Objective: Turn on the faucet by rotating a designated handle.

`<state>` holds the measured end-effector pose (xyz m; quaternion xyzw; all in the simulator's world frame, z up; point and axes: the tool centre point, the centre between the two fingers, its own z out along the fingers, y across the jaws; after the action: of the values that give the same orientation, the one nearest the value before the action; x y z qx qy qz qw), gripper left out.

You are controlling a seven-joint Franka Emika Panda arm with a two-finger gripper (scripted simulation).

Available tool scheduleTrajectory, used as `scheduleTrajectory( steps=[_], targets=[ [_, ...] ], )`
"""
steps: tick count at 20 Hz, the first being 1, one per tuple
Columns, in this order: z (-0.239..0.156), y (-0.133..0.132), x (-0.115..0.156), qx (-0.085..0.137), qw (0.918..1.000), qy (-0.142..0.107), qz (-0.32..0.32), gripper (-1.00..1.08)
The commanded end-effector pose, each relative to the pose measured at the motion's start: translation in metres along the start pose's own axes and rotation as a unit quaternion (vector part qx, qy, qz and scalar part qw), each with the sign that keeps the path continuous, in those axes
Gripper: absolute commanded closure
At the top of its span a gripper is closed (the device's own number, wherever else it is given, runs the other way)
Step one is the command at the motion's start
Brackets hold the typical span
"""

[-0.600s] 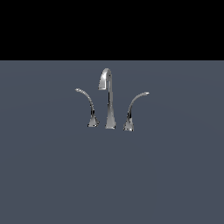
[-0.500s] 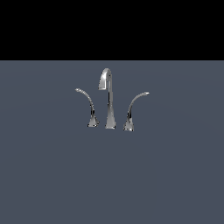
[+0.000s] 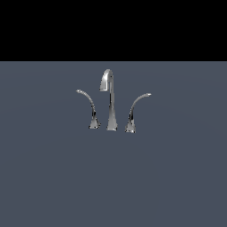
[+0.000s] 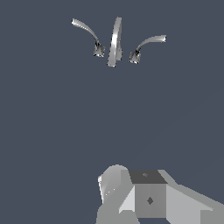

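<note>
The chrome faucet stands on a flat grey-blue surface, its tall centre spout [image 3: 111, 104] hooked at the top. The handle [image 3: 88, 103] is the thin lever on the exterior view's left, its tip arching over to the left. In the wrist view the spout [image 4: 115, 41] and the handle [image 4: 86, 30] lie far ahead. Only grey blocky parts of my gripper [image 4: 140, 192] show in the wrist view, well short of the faucet and touching nothing. How its jaws stand is not visible. The arm is absent from the exterior view.
A similar chrome lever [image 3: 136, 106] arches to the exterior view's right, on the other side of the spout; it also shows in the wrist view [image 4: 148, 43]. The grey-blue surface [image 3: 113, 177] spreads around the faucet on all sides.
</note>
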<state>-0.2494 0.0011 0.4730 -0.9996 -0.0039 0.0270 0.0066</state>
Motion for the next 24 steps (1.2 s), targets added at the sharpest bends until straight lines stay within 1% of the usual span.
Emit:
scheduleTrajectory(
  steps=[1, 6, 13, 19, 24],
  targets=[
    [0.001, 0.002, -0.001, 0.003, 1.0000, -0.002, 0.002, 1.08],
    [0.001, 0.000, 0.002, 0.004, 1.0000, -0.001, 0.005, 1.08],
    [0.003, -0.004, 0.018, 0.020, 0.9993, -0.004, 0.032, 1.08],
    [0.009, -0.010, 0.045, 0.042, 0.9960, -0.011, 0.078, 1.08],
    [0.019, -0.018, 0.076, 0.063, 0.9886, -0.021, 0.135, 1.08]
  ],
)
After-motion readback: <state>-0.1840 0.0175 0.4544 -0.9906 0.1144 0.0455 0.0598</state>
